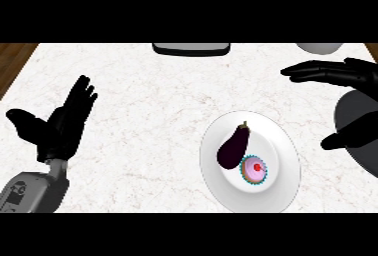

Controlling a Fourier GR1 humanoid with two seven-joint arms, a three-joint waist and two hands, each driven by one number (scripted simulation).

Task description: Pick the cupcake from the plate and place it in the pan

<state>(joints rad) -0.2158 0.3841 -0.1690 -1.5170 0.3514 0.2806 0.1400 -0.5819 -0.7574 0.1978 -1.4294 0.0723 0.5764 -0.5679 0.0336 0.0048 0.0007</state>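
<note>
The left hand [63, 122] is matte black, with slim segmented fingers and a thick thumb, and it joins a pale grey forearm [33, 190] of smooth, rounded casing (a small dark marking sits on its side). The right hand [336, 72] is the same black, equally plain.

The black left hand [65, 122] rests open at the view's left, fingers straight and pointing up, thumb spread outward, on its grey forearm [33, 190]. The black right hand [341, 74] hangs open at upper right, fingers extended leftward.
</note>
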